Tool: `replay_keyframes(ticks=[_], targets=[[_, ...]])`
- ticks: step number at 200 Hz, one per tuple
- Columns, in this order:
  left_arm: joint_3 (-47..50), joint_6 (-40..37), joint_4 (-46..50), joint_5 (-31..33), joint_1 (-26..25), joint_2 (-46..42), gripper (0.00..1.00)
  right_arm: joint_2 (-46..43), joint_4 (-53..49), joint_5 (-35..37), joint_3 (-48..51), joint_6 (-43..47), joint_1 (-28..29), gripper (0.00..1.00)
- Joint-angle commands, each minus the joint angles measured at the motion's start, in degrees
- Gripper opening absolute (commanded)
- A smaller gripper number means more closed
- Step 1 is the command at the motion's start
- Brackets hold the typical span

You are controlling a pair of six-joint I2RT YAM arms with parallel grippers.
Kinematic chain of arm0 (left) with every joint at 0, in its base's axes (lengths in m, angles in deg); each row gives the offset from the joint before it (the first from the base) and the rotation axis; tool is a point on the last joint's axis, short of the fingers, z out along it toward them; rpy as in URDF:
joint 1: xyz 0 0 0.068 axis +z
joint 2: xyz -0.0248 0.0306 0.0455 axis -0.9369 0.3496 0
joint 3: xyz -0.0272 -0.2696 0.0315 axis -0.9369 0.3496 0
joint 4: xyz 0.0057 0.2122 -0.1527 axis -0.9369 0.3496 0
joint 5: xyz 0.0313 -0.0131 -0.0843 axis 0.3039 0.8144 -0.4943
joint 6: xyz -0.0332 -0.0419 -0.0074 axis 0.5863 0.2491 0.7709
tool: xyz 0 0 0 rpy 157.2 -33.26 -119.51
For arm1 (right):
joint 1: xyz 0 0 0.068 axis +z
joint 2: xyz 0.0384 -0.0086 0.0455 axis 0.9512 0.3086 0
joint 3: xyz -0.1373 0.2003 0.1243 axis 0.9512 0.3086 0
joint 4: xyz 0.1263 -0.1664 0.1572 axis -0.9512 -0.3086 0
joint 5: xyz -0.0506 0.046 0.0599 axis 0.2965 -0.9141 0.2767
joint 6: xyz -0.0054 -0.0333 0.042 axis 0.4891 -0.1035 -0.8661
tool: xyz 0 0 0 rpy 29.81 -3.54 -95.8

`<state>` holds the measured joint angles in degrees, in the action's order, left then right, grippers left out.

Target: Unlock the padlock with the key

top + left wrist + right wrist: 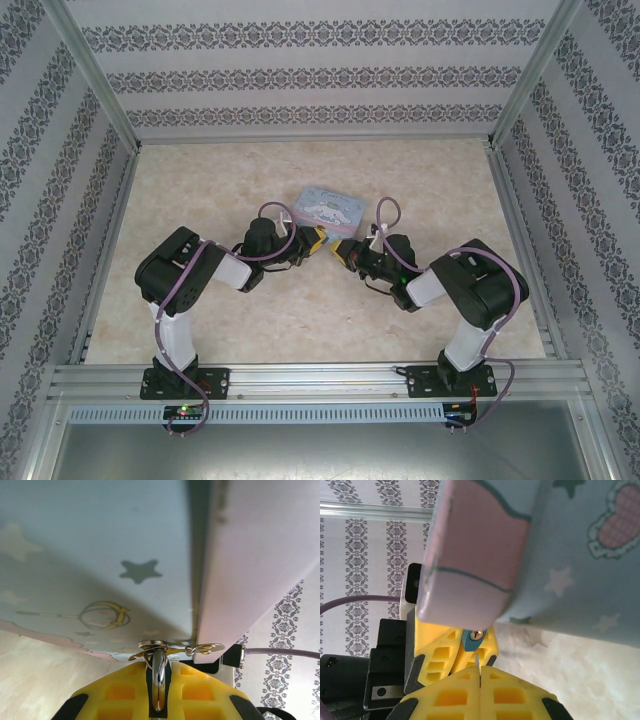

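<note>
The left end effector (159,674) clamps the padlock (470,641) steady; the right end effector (479,672) pinches the key (477,661), aimed at its keyhole (477,635)

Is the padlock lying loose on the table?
No, the padlock sits pinched between the yellow fingers of the left gripper.

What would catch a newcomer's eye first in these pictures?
The pale blue cartoon tin box lies in the middle of the table, and both pairs of yellow fingers meet at its near side. In the right wrist view, the left fingers hold the tiny blue padlock, and the right fingers pinch a thin key close to its keyhole.
</note>
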<state>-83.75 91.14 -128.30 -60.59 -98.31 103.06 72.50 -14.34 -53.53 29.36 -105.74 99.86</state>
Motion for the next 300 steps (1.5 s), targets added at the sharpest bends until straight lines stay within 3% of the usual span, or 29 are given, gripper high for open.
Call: replay_keyframes(ticks=[1,229,300], targets=[[0.17,0.27,-5.12,-1.39,0.08,-0.04,0.0,1.53,3.02,0.66,-1.47,-0.32,-0.59,0.0],[0.35,-0.56,-4.94,-2.01,-0.21,-1.22,0.0,4.65,4.25,0.31,-4.29,-1.88,-1.2,0.0],[1.45,0.58,-7.91,-1.78,-1.57,-1.88,0.0,8.07,9.32,-0.32,-5.87,-5.83,-2.78,0.0]])
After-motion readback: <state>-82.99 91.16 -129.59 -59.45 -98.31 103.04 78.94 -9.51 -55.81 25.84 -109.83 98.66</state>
